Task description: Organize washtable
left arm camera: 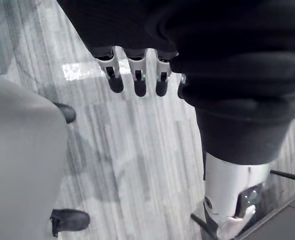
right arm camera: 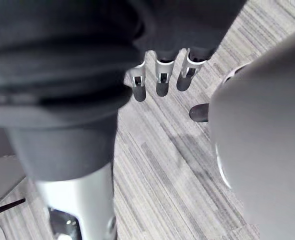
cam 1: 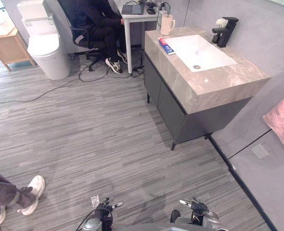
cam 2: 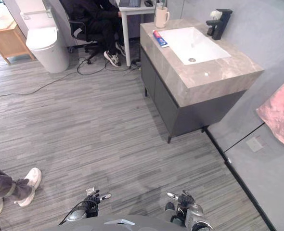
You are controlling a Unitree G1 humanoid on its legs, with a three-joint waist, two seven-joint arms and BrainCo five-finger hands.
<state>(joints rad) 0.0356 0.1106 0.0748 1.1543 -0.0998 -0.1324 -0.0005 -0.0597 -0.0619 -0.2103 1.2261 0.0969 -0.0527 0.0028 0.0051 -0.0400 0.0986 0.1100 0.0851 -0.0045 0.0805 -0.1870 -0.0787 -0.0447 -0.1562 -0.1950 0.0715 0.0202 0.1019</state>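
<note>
Hanging low at the near edge, well apart from the washtable, the 2 hands are seen empty: the left hand and right hand have fingers straight and relaxed. On the counter's far left, a toothpaste tube is laid just beside the sink, with a cream mug at the far corner. The tube is judged light and squashy, best pinched across its middle. The mug is judged stiff, smooth and breakable, best taken by its handle. A white object by the black tap cannot be made out, and a pink cloth at the right is cut off.
</note>
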